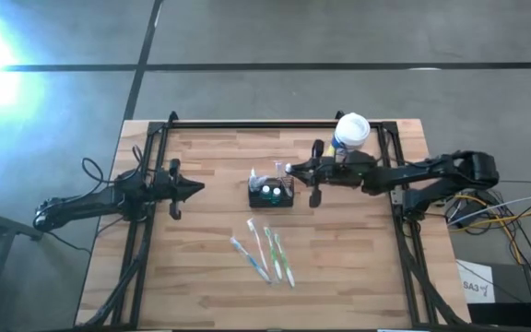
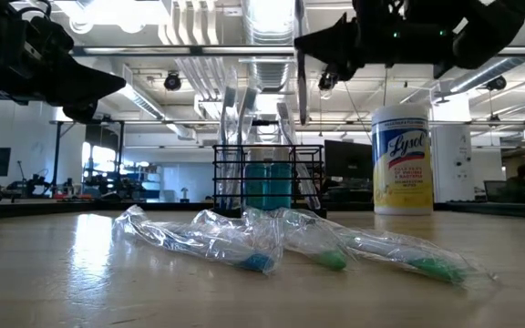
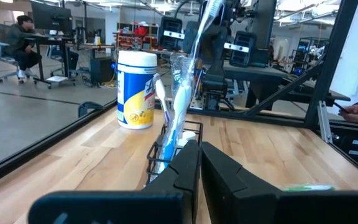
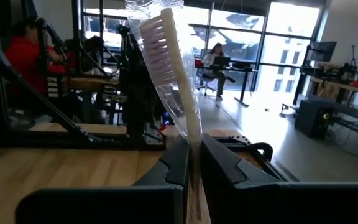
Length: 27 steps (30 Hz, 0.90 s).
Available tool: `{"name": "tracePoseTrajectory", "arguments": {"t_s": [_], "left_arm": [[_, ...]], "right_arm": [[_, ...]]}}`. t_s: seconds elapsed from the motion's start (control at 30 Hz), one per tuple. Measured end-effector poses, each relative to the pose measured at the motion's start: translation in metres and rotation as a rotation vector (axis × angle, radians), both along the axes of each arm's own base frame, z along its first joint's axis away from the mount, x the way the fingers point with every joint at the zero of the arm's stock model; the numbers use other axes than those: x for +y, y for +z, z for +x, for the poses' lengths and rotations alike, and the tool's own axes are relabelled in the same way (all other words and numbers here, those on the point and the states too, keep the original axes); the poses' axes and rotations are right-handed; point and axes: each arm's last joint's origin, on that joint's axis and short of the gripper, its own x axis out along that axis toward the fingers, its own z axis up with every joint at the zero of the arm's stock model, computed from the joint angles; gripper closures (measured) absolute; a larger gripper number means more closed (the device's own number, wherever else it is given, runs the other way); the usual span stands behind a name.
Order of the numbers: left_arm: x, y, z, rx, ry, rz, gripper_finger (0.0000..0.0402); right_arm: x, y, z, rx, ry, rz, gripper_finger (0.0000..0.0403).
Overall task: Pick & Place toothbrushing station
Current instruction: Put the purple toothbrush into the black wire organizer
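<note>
The black wire-mesh caddy [image 1: 272,195] stands on its base at the table's middle, with teal items and a wrapped toothbrush in it; it also shows in the low view [image 2: 267,180]. My right gripper [image 1: 289,170] reaches in from the right above the caddy, shut on a toothbrush in a clear wrapper [image 4: 166,56]. My left gripper [image 1: 199,187] is shut and empty, left of the caddy and clear of the table. Four wrapped toothbrushes [image 1: 267,254] lie flat on the table nearer the front edge. My right gripper pinches the wrapped toothbrush between its two fingers, on the handle below the head [image 4: 191,134]. The fingers come level from the table's right and lie across the brush. It stands tilted, head up [image 4: 157,34]. Its lower part [image 3: 178,124] runs down to the caddy.
A white-and-yellow wipes tub [image 1: 350,131] stands at the back right, just behind my right arm; it also shows in the low view [image 2: 401,159]. A black frame rail [image 1: 275,125] runs round the table. People sit at desks in the room beyond.
</note>
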Motion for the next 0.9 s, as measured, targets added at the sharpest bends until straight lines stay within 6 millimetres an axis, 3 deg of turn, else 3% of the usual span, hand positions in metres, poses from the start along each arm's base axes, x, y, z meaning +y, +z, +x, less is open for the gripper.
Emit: {"name": "tracePoseTrajectory", "arguments": {"t_s": [0.2, 0.9], "left_arm": [[0.0, 0.0, 0.0, 0.002, 0.0, 0.0, 0.0381], [0.0, -0.002, 0.0, 0.016, -0.001, -0.002, 0.0381]], "right_arm": [[-0.003, -0.018, 0.009, 0.034, -0.036, 0.034, 0.0383], [-0.006, -0.072, 0.011, 0.059, -0.153, 0.199, 0.0383]]}}
